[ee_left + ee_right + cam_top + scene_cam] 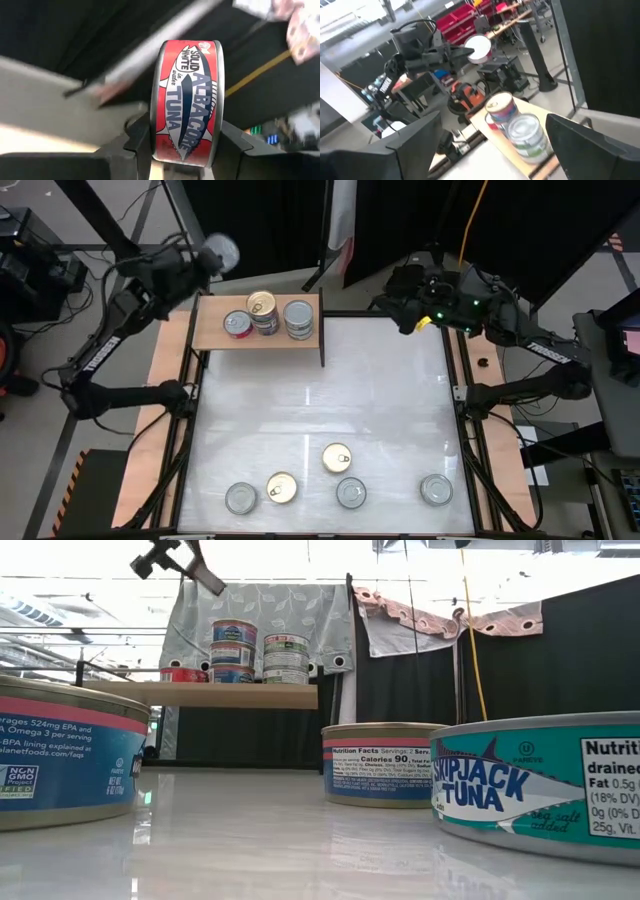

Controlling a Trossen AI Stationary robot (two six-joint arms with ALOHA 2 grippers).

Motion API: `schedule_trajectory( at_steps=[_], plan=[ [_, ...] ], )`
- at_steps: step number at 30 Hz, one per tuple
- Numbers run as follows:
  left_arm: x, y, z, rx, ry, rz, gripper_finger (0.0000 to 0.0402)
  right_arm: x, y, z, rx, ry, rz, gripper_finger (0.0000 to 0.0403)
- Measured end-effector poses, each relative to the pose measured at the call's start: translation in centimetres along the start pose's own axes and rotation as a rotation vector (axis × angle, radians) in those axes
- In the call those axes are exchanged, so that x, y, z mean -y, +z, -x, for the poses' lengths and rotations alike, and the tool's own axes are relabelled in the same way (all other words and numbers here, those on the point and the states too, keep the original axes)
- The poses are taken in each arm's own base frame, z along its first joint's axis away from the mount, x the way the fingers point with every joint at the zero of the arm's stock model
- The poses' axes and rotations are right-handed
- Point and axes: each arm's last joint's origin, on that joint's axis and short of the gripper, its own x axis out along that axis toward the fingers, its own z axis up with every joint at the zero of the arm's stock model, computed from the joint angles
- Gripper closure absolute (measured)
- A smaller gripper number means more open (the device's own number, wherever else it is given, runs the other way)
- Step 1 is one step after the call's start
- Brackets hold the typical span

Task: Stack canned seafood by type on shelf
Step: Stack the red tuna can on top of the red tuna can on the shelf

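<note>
The left hand point(215, 253) is clamped on a red albacore tin point(187, 102), up beyond the shelf's point(215, 330) back-left corner. 3 stacks point(266, 316) crowd that shelf. The right hand point(412, 315) waits spread apart at the worktop's point(380, 400) far-right edge; 5 tins point(337, 458) line its near edge.
</note>
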Motion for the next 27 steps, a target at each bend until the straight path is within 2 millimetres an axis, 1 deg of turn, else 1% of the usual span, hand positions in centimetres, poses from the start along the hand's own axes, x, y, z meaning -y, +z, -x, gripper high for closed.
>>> schedule_trajectory(
  at_steps=[2,5,8,11,16,20,27],
  plan=[
    [-1.1,-0.9,0.3,-0.094,0.029,-0.022,0.0256,0.1,-0.1,0.5,-0.018,-0.01,0.005,0.0055],
    [-3.4,-2.5,1.0,-0.227,0.152,-0.042,0.0256,0.3,-0.2,1.1,-0.044,-0.026,0.02,0.0055],
    [-4.8,-3.2,2.0,-0.233,0.164,0.004,0.0256,0.3,-0.1,1.8,-0.046,-0.028,0.031,0.0055],
    [-6.2,-3.9,2.4,-0.215,0.19,0.051,0.0256,0.4,0.1,2.2,-0.034,-0.035,0.046,0.0055],
    [-7.8,-5.5,1.8,-0.278,0.22,0.091,0.0256,0.9,0.4,2.2,-0.019,-0.064,0.054,0.0055],
    [-8.4,-6.6,0.8,-0.317,0.219,0.09,0.0256,1.3,0.6,2.2,-0.009,-0.081,0.063,0.0055],
    [-9.2,-7.7,-0.2,-0.369,0.238,0.087,0.0253,1.6,0.8,2.2,0.0,-0.098,0.063,0.0055]
  ],
)
